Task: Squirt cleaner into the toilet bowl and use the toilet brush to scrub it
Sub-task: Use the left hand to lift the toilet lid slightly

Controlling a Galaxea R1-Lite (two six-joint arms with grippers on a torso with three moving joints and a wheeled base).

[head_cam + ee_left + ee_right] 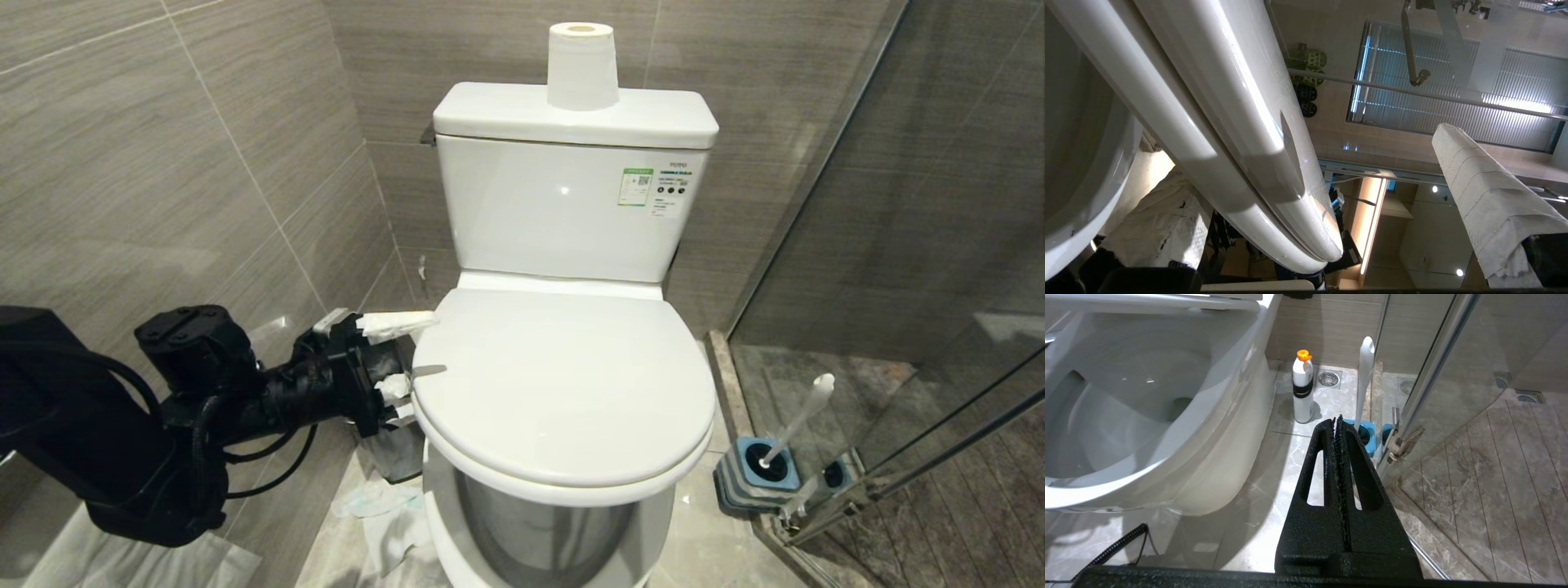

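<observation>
The white toilet bowl (531, 523) has its lid (563, 384) partly raised. My left gripper (397, 357) is open at the lid's left edge, with one white-wrapped finger (396, 325) above the edge and the other lower beside it. In the left wrist view the stacked lid and seat edges (1241, 134) run between the wrapped fingers (1490, 192). The right gripper (1337, 420) hangs shut and empty low beside the bowl (1216, 428). The white cleaner bottle (1303, 388) with an orange cap stands on the floor. The toilet brush (804, 416) leans in its blue holder (759, 474), right of the toilet.
A toilet paper roll (581, 65) stands on the tank. A glass shower partition (898, 286) closes off the right side, and a tiled wall (163, 163) is close on the left. A steel bin (396, 457) and loose paper (384, 514) lie by the toilet's left foot.
</observation>
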